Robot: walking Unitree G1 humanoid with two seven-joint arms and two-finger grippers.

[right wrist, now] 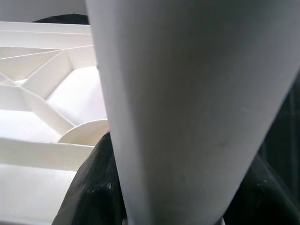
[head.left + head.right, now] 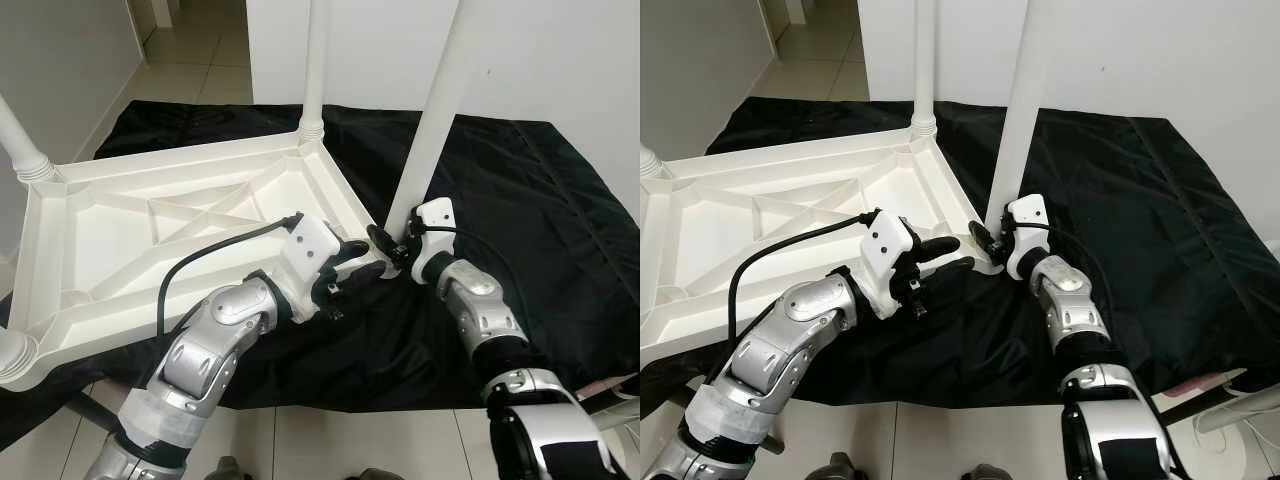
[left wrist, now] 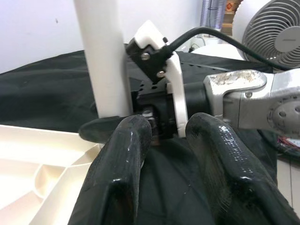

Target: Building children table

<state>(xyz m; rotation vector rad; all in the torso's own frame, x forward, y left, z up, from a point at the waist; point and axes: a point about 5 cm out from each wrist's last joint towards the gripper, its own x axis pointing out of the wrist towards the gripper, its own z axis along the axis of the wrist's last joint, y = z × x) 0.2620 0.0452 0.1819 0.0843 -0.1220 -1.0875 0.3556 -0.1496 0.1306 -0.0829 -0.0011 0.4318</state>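
The left tool lies nearest, its two black fingers spread wide and holding nothing, hovering at the near corner of the upturned white tabletop, which lies on a black cloth over the floor. Just beyond, the right tool is closed around the base of a white leg standing in that corner socket. Farther back another leg stands upright in the far corner. To seat this leg well, I judge the right tool should keep it plumb while turning, and the left tool should brace the tabletop rim.
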